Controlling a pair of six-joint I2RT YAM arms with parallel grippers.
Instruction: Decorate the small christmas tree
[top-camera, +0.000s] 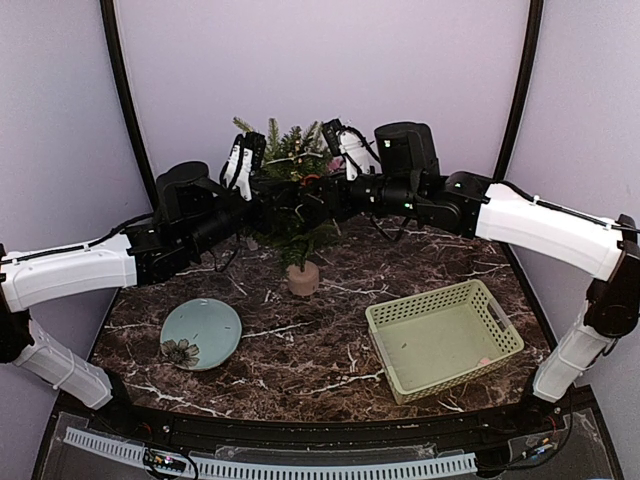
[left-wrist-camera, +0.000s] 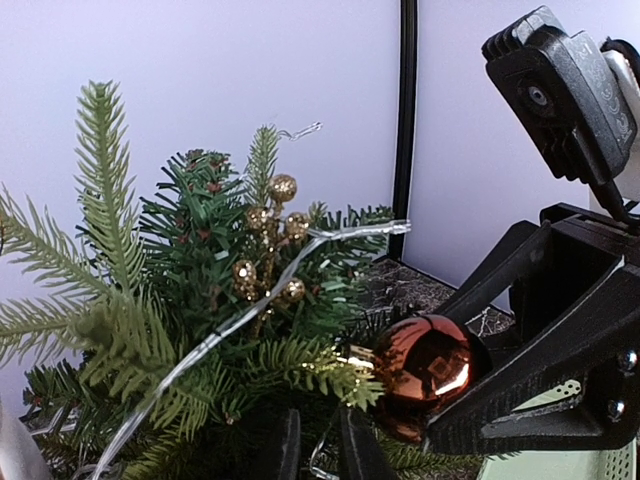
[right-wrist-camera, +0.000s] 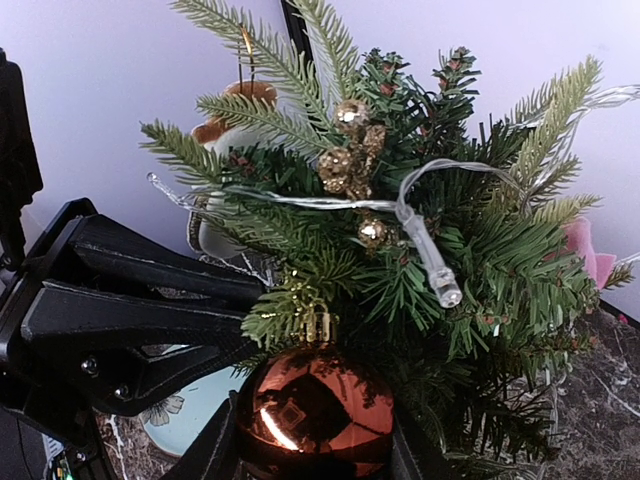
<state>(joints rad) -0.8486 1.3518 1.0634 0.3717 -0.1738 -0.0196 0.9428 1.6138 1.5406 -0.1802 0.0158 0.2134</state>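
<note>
Small christmas tree (top-camera: 292, 215) stands upright in its beige-pink pot (top-camera: 303, 279) at centre-back of the dark marbled table (top-camera: 300, 360), w/ both arms reaching in from either side at crown height. R gripper (right-wrist-camera: 312, 450) is clamped on a shiny copper bauble (right-wrist-camera: 315, 415): fingers (right-wrist-camera: 215, 450) press the ball on both sides, so the jaws are spread only as wide as the ball. The bauble's gold cap sits up against the lower front needles. L gripper (left-wrist-camera: 320, 445) is pushed into the foliage from the opposite side, just beside the bauble. In the L wrist view its two fingers show at the bottom edge w/ a narrow gap and a thin wire between them, but the tips are lost in the needles, so can't tell if it grips anything. Already on the tree: a clear LED light string (right-wrist-camera: 425, 250) draped across the branches, a gold berry cluster (right-wrist-camera: 350, 150) near the top, a white-and-brown ornament (right-wrist-camera: 232, 125) on a gold hook at the back, and something pink (right-wrist-camera: 582, 250) at the far side, too cut off to identify. On the table front-left of the pot, well apart from it, lies a pale blue-green plate (top-camera: 215, 320) w/ a flower motif. Front-right sits a light green perforated basket (top-camera: 440, 340).
</note>
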